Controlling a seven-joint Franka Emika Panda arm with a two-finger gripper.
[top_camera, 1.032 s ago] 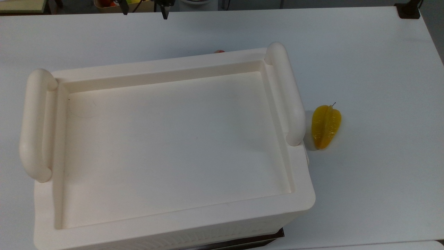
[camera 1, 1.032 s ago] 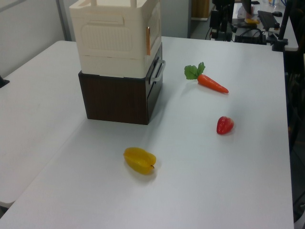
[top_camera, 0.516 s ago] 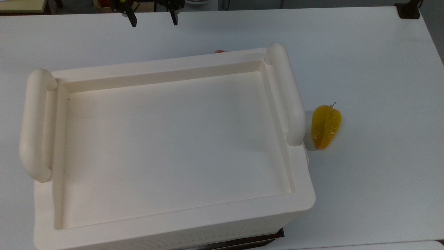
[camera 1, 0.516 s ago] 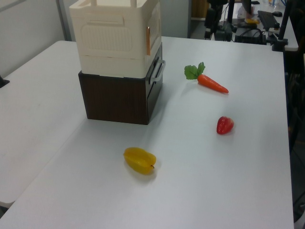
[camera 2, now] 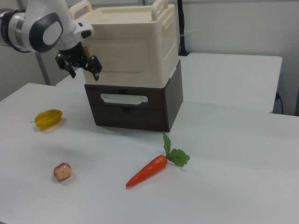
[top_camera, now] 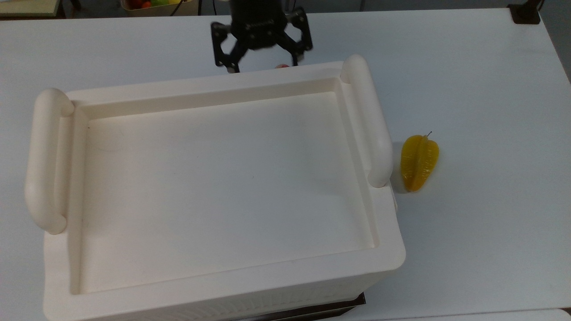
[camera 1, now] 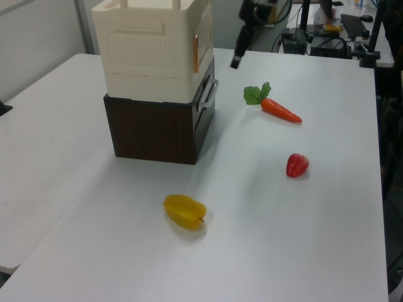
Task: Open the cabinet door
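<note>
we are hovering the end effector, its fingers spread and gripping nothing, just beside the cabinet. the cabinet door is facing us in the right view, closed, at about 3 o'clock from the end effector. the door's long axis is running horizontally, its brown-marked edge nearest us.

cabinet: lower edge cut off by the top view's bottom | strawberry: mostly hidden behind the cabinet rim in the top view | end effector: blurred in the left view
</note>
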